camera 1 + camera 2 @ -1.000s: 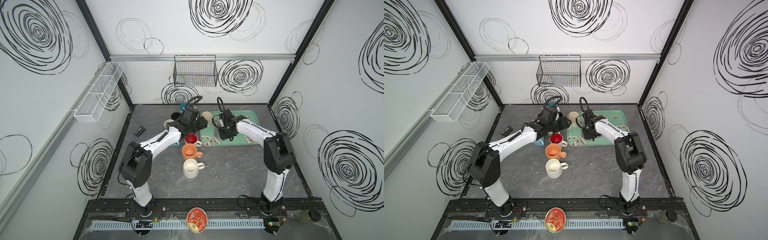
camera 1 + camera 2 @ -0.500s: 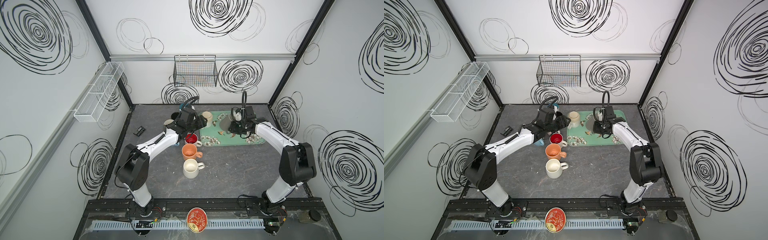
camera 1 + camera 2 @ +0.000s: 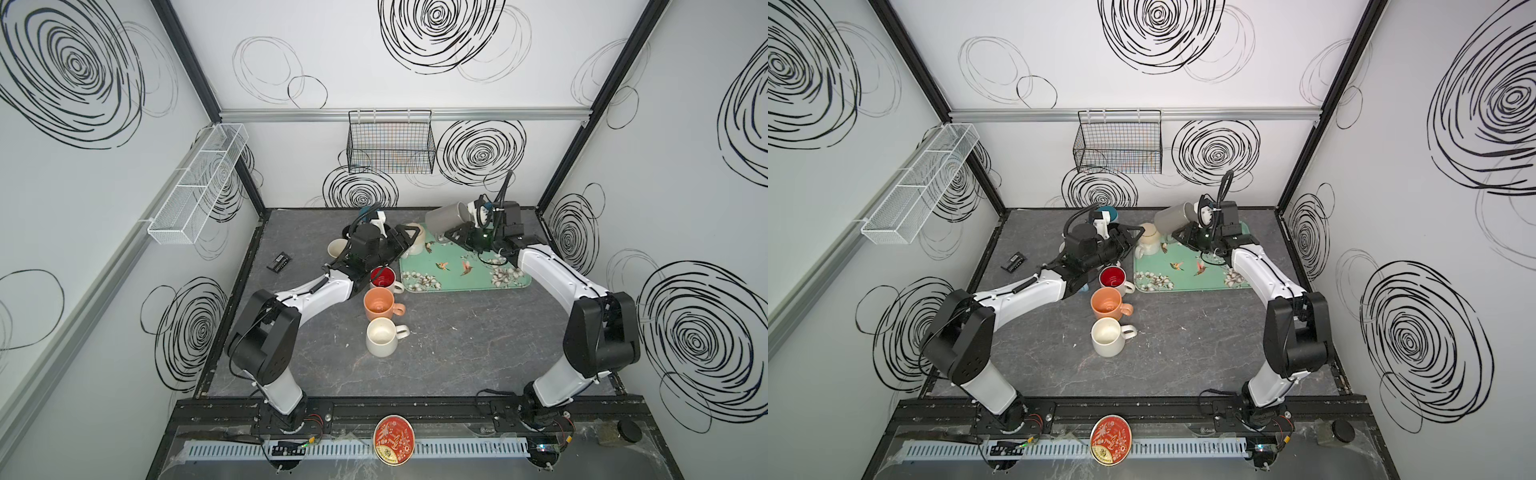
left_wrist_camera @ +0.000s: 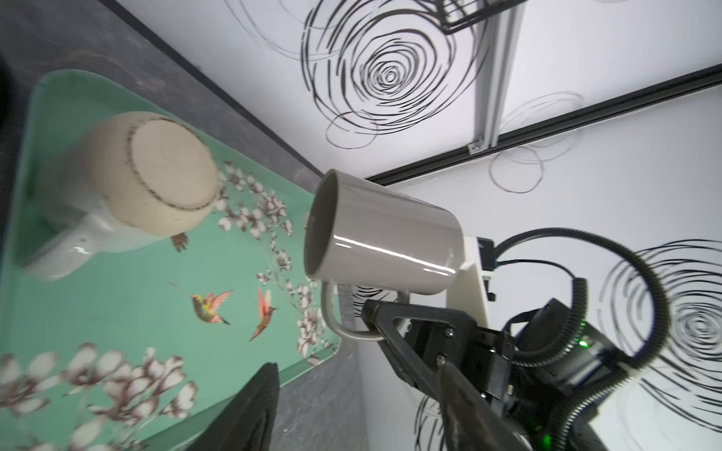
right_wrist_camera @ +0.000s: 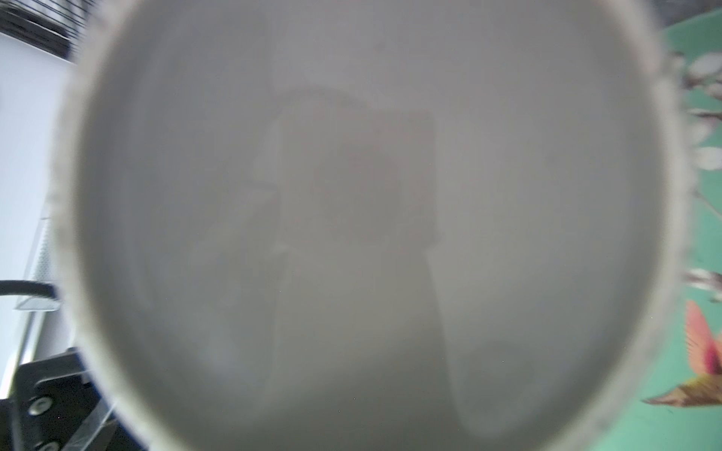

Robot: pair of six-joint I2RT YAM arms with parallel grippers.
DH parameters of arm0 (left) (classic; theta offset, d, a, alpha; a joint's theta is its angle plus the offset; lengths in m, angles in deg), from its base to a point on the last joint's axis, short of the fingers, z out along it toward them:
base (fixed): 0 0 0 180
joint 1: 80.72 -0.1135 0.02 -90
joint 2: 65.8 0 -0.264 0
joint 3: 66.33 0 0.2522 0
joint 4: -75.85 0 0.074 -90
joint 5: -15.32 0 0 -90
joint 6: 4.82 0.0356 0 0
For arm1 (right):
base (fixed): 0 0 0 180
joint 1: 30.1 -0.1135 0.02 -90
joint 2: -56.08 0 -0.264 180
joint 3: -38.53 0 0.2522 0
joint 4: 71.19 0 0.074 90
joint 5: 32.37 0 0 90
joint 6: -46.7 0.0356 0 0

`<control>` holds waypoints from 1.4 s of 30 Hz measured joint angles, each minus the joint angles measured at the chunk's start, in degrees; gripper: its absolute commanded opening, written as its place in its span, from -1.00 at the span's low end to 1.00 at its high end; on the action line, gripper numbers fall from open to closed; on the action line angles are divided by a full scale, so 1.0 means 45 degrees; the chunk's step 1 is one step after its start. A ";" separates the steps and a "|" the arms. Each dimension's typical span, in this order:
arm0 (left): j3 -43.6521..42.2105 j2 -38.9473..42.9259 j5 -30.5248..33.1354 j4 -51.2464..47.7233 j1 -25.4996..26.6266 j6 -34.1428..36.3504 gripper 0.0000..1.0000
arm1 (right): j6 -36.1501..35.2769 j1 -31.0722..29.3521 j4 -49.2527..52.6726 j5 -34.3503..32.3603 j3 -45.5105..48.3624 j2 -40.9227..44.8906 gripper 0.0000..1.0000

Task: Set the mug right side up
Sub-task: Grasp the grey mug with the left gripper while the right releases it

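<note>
Grey mug hangs in the air on its side, lifted clear of the green tray beneath it. The right fingers are clenched on its handle, which points down toward the tray. Its open mouth faces away from them, toward the left fingers. In the right wrist view the grey mug fills nearly the whole frame as one blurred round face, with a strip of tray at the edge.

The left fingers are spread apart and grasp nothing. Just past their tips a beige mug stands bottom up on the far left corner of the tray. Whether the tips touch it I cannot tell. The grey mug hangs beyond and above this beige one, apart from it.

Behind the left fingers, back along that arm, three mugs stand upright in a row on the dark surface, off the tray. A red mug is closest to the fingers. An orange mug comes next, and a cream mug stands farthest to the front. All three handles point toward the right arm's side.
</note>
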 measured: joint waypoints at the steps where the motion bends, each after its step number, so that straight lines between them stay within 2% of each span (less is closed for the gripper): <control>1: 0.0000 -0.0058 -0.0058 0.0384 -0.0010 -0.0223 0.32 | 0.0204 0.0000 -0.0345 0.0257 -0.0005 0.0034 -1.00; 9: 0.0097 -0.0257 -0.0384 0.1384 -0.0160 -0.1015 0.27 | 0.1598 -0.0393 -0.2778 0.1763 -0.0058 0.0083 -1.00; 16: 0.0117 -0.0296 -0.0500 0.1428 -0.0175 -0.1190 0.20 | 0.2016 -0.1175 -0.3580 0.2351 -0.0457 0.0083 -1.00; 28: 0.0136 -0.0296 -0.0918 0.2725 -0.0466 -0.1763 -0.33 | 0.2414 -0.1841 -0.4386 0.2560 -0.0656 -0.0044 -1.00; 35: 0.0282 -0.0296 -0.1496 0.3254 -0.0670 -0.2152 -0.97 | 0.2642 -0.1807 -0.4716 0.2574 -0.0685 -0.0136 -1.00; 38: 0.0282 -0.0296 -0.1627 0.3376 -0.0714 -0.2302 -1.00 | 0.2803 -0.1807 -0.4809 0.2628 -0.0690 -0.0151 -0.99; 40: 0.0287 -0.0296 -0.1656 0.3419 -0.0733 -0.2395 -1.00 | 0.2871 -0.1807 -0.4794 0.2676 -0.0782 -0.0209 -0.85; 42: 0.0282 -0.0296 -0.1666 0.3473 -0.0763 -0.2467 -1.00 | 0.2919 -0.1807 -0.4794 0.2735 -0.0889 -0.0287 -0.62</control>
